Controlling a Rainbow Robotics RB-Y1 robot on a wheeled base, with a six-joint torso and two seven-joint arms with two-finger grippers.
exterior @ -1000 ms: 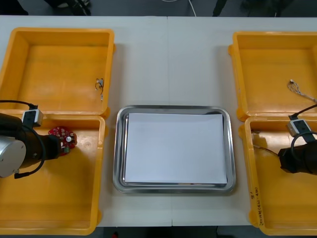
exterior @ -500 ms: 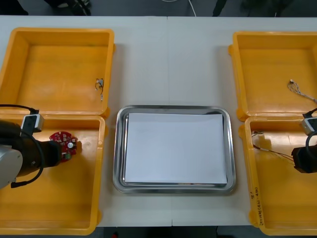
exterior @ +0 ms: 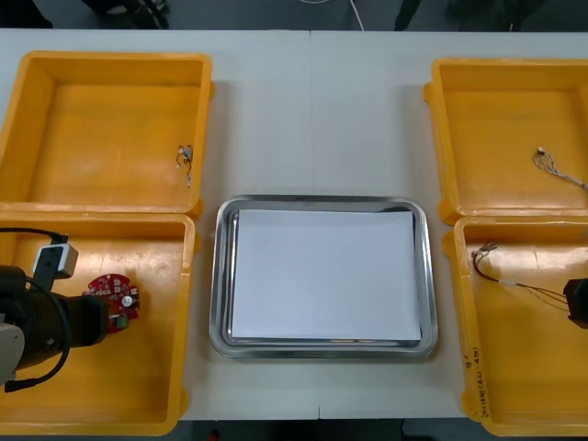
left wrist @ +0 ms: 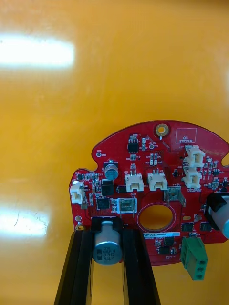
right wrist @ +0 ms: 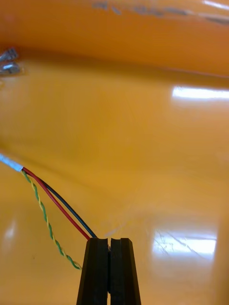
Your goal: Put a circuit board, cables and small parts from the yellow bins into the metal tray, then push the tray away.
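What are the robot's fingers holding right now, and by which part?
Left fingers: the round red circuit board, by its silver cylinder. Right fingers: a thin red, black and yellow cable, near one end.

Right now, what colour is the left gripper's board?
Red; the circuit board shows best in the left wrist view.

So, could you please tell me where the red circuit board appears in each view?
Front view: circuit board in the near left yellow bin, held by the left gripper.
Left wrist view: just beyond the fingers, which clamp its silver cylinder.
Right wrist view: another bin; right gripper shut on a cable.
Shared landmark: the bin floor under the board.
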